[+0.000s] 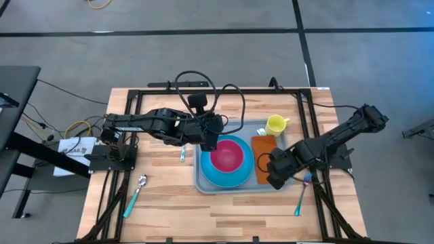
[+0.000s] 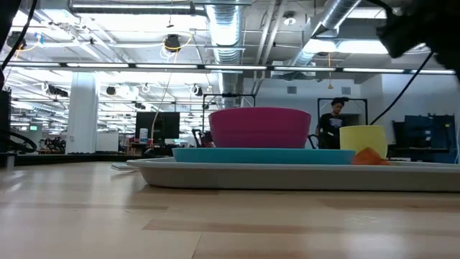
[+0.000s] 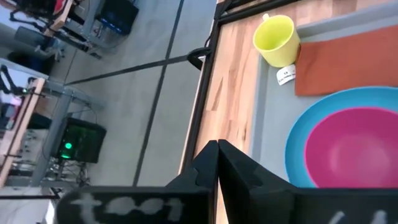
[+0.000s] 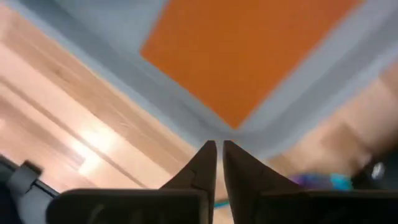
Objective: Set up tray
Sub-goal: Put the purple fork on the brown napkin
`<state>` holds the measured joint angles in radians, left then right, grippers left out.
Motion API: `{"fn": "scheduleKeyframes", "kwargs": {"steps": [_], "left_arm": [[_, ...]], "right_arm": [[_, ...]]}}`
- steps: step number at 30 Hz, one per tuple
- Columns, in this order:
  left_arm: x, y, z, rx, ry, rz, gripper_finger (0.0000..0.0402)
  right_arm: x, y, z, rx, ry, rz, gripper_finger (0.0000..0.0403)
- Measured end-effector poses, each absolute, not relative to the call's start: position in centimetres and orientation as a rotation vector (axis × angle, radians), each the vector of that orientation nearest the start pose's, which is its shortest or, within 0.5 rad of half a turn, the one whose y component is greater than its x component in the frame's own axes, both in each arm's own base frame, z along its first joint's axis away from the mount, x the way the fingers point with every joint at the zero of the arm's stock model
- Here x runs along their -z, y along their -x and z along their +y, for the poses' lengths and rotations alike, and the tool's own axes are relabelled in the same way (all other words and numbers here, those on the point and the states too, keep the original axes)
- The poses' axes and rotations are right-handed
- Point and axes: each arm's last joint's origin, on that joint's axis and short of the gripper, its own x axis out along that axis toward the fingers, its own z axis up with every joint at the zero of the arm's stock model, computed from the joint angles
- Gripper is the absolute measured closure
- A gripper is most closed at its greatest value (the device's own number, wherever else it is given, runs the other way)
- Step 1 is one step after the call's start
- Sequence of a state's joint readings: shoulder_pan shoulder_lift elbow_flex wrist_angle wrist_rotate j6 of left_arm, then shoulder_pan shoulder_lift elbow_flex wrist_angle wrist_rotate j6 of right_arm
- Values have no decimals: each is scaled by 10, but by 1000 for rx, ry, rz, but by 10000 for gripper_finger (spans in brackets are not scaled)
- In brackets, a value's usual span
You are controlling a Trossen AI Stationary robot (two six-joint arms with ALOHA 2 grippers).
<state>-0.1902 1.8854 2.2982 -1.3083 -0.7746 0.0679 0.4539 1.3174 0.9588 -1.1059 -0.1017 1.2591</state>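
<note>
Yellow mug (image 1: pixel 275 125), pink bowl (image 1: pixel 227 154), spoon (image 1: pixel 134 194)
</note>
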Motion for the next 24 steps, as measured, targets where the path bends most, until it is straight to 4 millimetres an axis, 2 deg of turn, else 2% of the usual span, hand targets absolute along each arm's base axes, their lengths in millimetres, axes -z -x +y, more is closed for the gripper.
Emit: {"fn": "scheduleKeyframes", "kwargs": {"steps": [11,21,24], "left_arm": [[-443,-360,-49,-442,-640,817,401],[-446,-363,-49,-386,-771,809,401],[-448,-367,-47,-320,-780,787,401]], "right_arm": [[-219,-177,128,827,-900,1524,322],[-195,-160,167,1119,-952,1532,285],[-189,-154,177,1204,-973,1534,274]]}}
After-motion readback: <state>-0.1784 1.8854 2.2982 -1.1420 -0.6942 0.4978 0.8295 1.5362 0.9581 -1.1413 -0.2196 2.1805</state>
